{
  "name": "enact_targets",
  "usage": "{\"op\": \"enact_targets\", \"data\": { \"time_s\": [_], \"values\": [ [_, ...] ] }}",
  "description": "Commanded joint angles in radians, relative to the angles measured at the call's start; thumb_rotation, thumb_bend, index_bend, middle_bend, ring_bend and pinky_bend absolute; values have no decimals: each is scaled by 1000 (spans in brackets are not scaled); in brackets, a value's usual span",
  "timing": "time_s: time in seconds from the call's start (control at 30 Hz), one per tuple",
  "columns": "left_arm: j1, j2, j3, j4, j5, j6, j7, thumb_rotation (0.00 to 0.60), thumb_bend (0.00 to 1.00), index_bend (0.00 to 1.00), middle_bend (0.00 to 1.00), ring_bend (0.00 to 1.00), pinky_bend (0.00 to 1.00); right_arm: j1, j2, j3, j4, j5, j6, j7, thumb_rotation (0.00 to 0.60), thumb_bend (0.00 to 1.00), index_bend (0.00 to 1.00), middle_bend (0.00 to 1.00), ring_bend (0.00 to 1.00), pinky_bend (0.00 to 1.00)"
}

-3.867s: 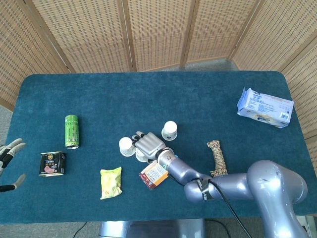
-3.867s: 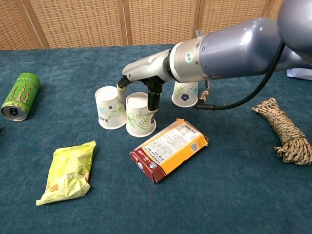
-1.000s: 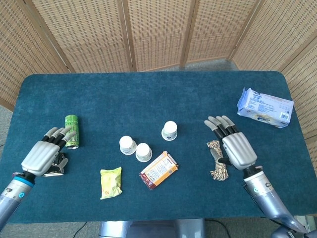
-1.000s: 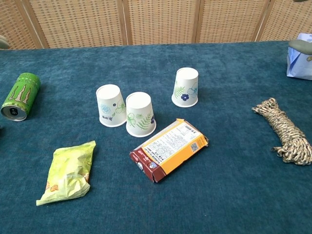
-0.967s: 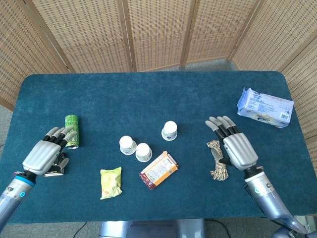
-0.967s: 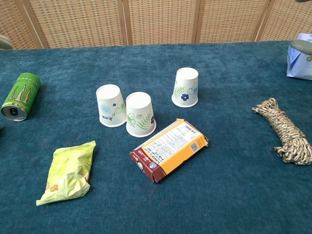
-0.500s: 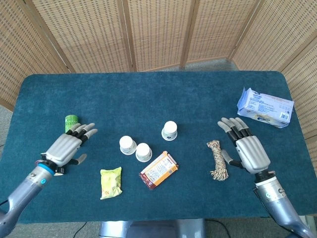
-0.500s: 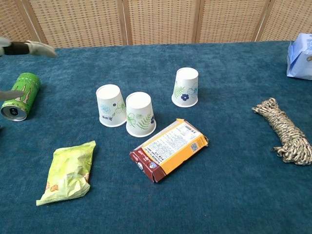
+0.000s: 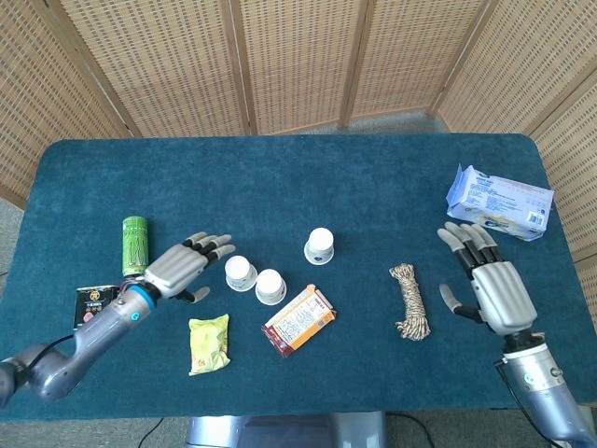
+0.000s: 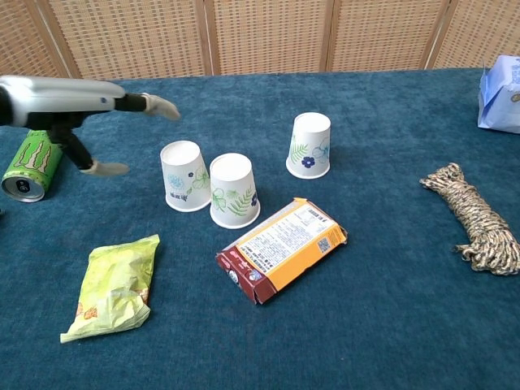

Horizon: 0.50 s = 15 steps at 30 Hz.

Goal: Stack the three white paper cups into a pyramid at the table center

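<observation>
Cups are standing upside down on the blue table [image 9: 280,177]: the left cup [image 9: 240,273] and middle cup [image 9: 270,286] are touching, just beside the snack box [image 9: 298,320], and the third cup [image 9: 320,245] is sitting apart beyond the box. The left hand [image 9: 182,264] is hovering, fingers spread and holding nothing, just left of the left cup. The right hand [image 9: 492,285], also spread and holding nothing, is hanging well right of the box, past the rope coil [image 9: 409,301].
</observation>
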Motion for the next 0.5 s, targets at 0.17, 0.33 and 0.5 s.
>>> {"op": "enact_targets", "data": {
  "time_s": [0.17,0.33,0.5],
  "values": [
    [-68,-98,-18,75,-61,-46,-13,600,441,0,0,0,14,-31,13,10,5,-1,7,14,600,455,71,59,0,83],
    [-91,-133,-17,112,-91,-63,-30,600,440,0,0,0,102,-49,19,16,5,-6,11,22,600,453,71,59,0,83],
    [-113,-160,-17,145,-120,-94,-64,600,440,0,0,0,195,-63,21,23,6,-7,10,26,600,455,73,59,0,83]
  ]
}}
